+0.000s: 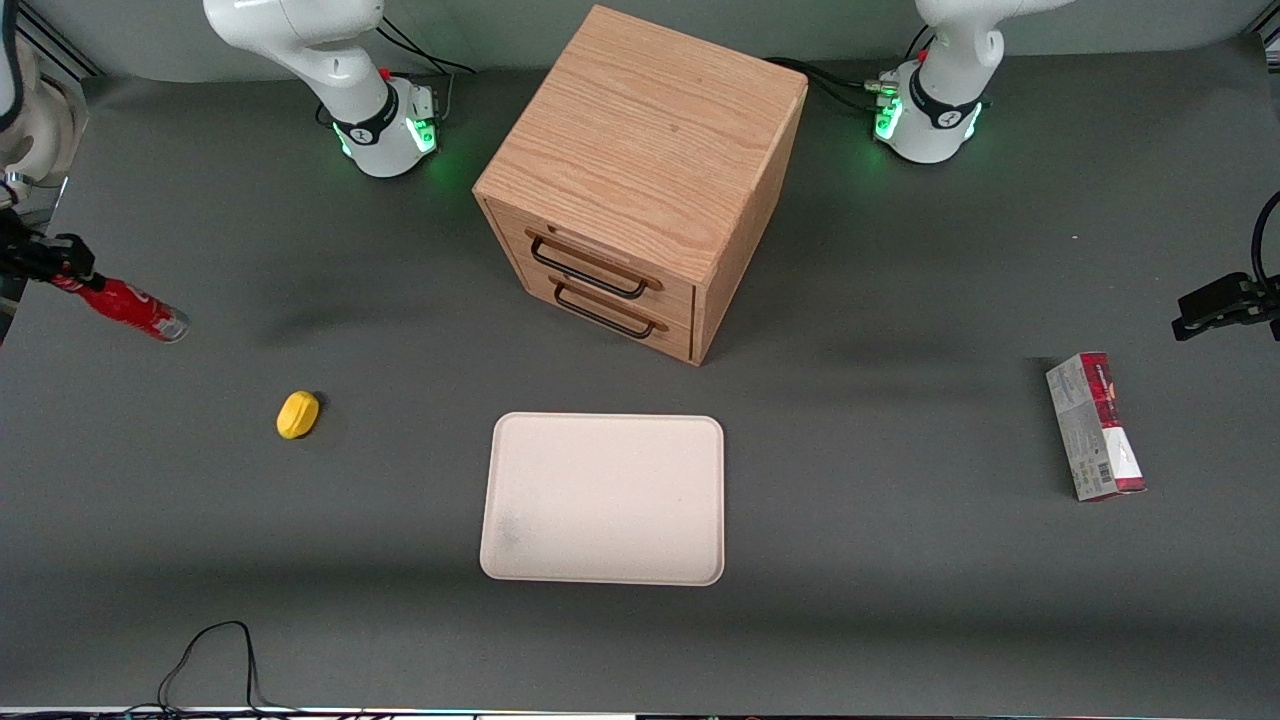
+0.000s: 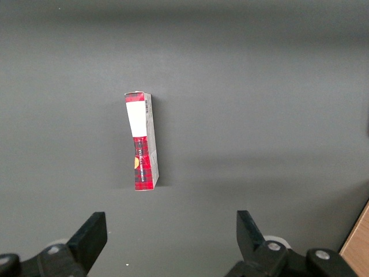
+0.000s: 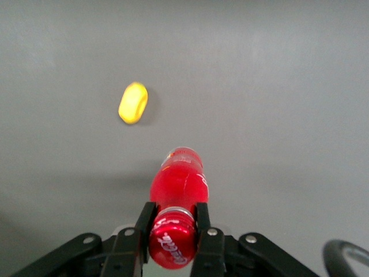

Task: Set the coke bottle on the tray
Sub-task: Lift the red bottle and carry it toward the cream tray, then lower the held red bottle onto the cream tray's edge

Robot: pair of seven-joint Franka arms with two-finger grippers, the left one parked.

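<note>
The coke bottle (image 1: pixel 130 305) is at the left edge of the front view, up off the table, pinched by its cap end in the gripper (image 1: pixel 62 268). It is being carried. Next it must go to the tray (image 1: pixel 603 498) at the lower middle.

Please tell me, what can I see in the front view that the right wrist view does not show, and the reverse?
Only the front view shows the tray, the wooden cabinet and the red-and-grey carton toward the parked arm's end of the table.

Only the right wrist view shows the bottle's red cap clamped between the two fingers.

Both show the hand holding the coke bottle above the table at the working arm's end, and the yellow oval object lying on the table.
</note>
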